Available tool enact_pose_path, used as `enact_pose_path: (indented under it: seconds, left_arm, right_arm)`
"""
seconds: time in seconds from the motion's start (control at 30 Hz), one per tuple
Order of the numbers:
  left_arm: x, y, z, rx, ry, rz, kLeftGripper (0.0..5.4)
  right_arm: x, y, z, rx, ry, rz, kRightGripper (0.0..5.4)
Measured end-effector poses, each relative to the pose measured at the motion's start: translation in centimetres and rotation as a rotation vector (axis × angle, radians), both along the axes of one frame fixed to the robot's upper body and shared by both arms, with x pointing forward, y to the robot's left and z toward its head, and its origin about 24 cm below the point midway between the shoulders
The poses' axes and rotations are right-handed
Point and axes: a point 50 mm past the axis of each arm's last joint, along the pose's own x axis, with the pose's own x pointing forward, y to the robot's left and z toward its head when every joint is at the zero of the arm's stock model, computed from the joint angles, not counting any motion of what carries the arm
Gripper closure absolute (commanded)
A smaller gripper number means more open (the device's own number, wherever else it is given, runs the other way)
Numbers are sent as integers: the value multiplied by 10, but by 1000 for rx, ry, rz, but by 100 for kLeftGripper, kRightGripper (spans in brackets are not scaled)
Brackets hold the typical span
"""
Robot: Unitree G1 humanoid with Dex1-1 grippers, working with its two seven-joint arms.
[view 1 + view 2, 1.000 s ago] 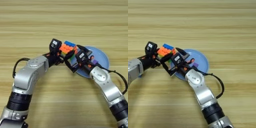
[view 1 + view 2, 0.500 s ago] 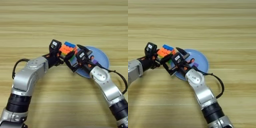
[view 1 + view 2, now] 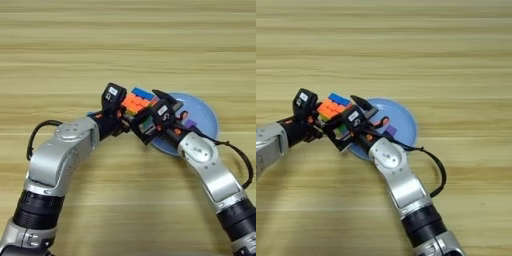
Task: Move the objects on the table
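Small white stickers sit on both hands, but their print is too small to read. The cube [image 3: 136,104], orange face up with a blue edge at the back, is held by the left hand above the left rim of a blue plate [image 3: 202,112] on the bench [image 3: 60,45]. The left hand [image 3: 120,117] presses against its left side, the right hand [image 3: 152,117] is open at its right side; only the left looks closed on it. A small purple piece [image 3: 190,123] lies on the plate behind the right hand.
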Motion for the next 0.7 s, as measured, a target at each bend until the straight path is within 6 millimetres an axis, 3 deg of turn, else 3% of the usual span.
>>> enact_pose_path:
  seconds: [0.1,0.5,0.7]
  left_arm:
    - [0,0,0,0,0,-1,206]
    - [0,0,0,-1,-2,0,206]
    - [1,1,1,-1,-4,4,206]
  right_arm:
    - [1,1,-1,1,4,0,0]
    - [0,3,-1,14,6,13,137]
    - [0,4,-2,23,17,25,164]
